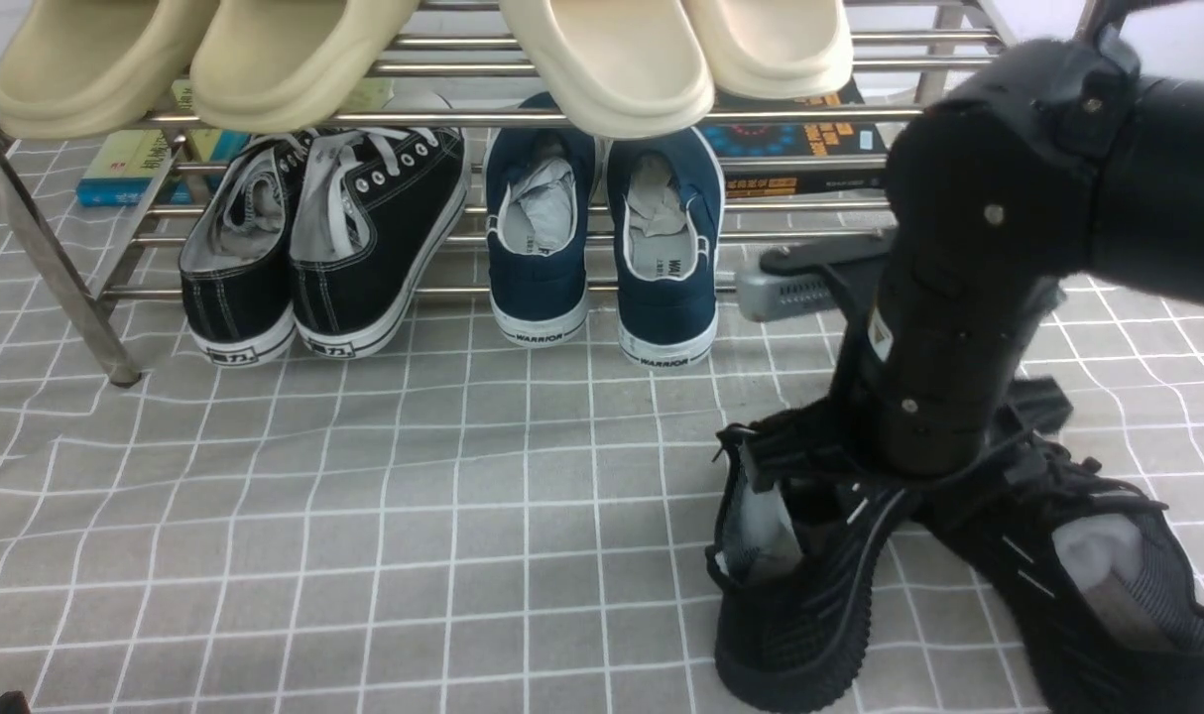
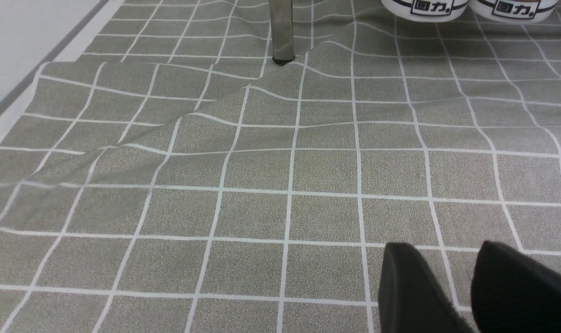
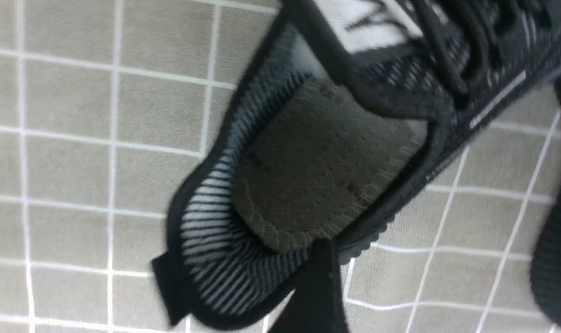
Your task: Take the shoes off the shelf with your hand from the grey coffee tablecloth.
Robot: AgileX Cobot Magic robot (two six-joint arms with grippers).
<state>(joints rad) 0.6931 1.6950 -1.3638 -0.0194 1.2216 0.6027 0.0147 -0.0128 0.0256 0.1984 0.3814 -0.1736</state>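
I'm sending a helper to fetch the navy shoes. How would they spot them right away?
Find the steel shoe rack standing on the checked cloth. On its lower tier, the navy shoes sit right of the black lace-up sneakers. They alone are blue, with no laces, white soles and paper stuffing inside.

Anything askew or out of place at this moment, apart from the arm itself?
Yes. The black mesh shoes lie off the shelf on the checked cloth, splayed apart at an angle with toes converging under the right gripper, unlike the neat pairs on the rack. The cloth is also rucked near the shelf's leg.
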